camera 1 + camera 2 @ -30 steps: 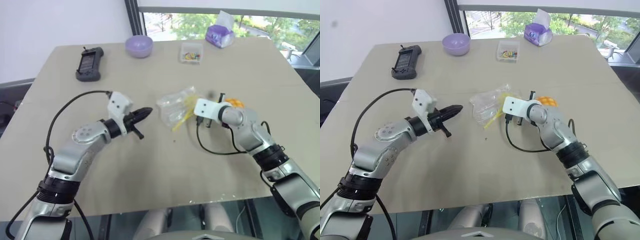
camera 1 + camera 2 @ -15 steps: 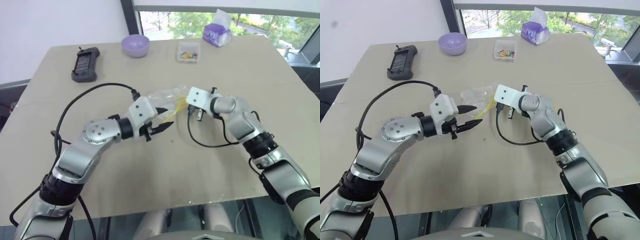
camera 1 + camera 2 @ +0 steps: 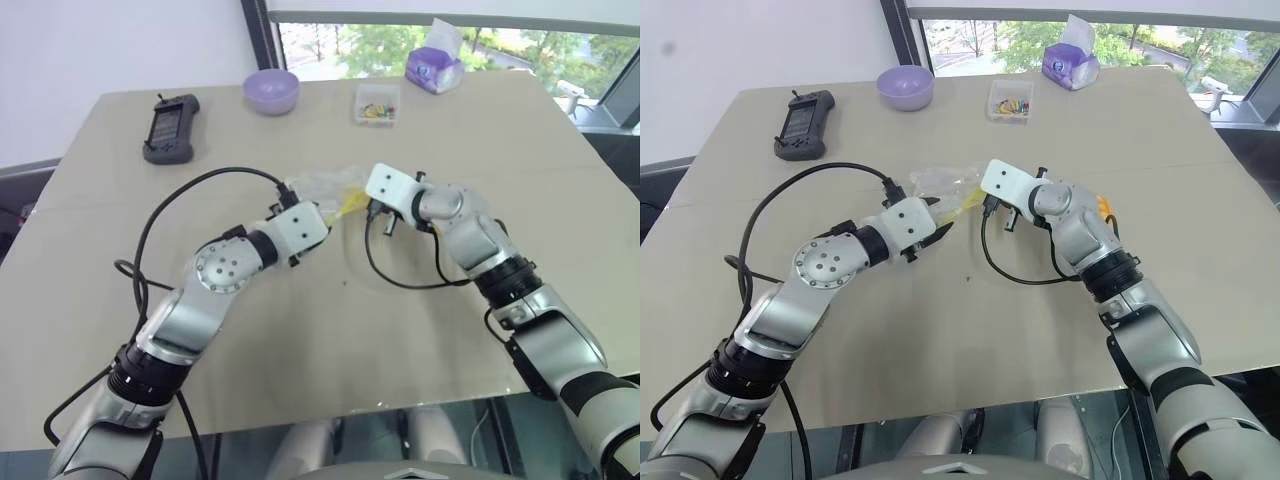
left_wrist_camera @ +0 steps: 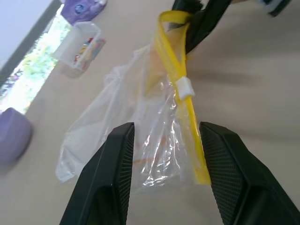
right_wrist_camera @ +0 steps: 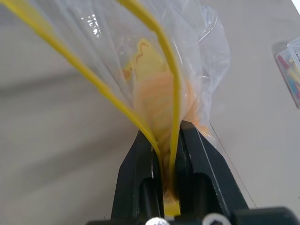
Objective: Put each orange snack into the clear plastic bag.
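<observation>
Since a sec ago our left gripper [image 4: 161,176] has swung in from open table to the crinkly clear plastic bag w/ yellow zip strip [image 4: 140,122], fingers now spread either side.
Right gripper [image 5: 165,154] stays clamped on the zip strip at table centre, pale orange snack [image 5: 154,101] inside; we'd pinch the free lip, then spread the mouth gently w/o tugging.

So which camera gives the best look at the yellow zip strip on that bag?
The right wrist view: the yellow zip strip runs large across it as two separate bands, pinched in the right gripper. The left wrist view shows the strip as one twisted band with a white slider. The head views show only a short yellow streak between the arms.
</observation>
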